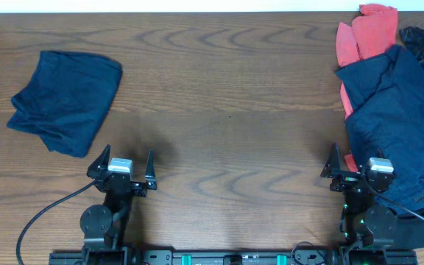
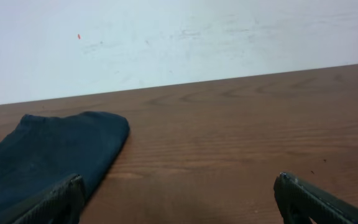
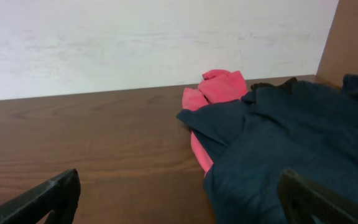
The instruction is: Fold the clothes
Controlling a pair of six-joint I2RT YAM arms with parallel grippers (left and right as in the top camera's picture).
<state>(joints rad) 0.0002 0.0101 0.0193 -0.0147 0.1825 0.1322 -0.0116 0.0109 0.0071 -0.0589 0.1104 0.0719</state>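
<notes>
The folded dark navy shorts (image 1: 66,99) lie at the table's far left; they also show in the left wrist view (image 2: 48,155). A heap of clothes sits at the right: a dark navy garment (image 1: 400,118) over a coral-red one (image 1: 364,33), both also in the right wrist view, navy (image 3: 291,143) and coral-red (image 3: 219,87). My left gripper (image 1: 125,163) is open and empty near the front edge, just right of the shorts; it also shows in its wrist view (image 2: 179,199). My right gripper (image 1: 359,171) is open and empty at the heap's left edge, its right finger over the navy cloth (image 3: 179,199).
The brown wooden table (image 1: 227,110) runs between the shorts and the heap. A pale wall stands behind the far edge (image 2: 166,37). Black cables trail from both grippers at the front (image 1: 43,213).
</notes>
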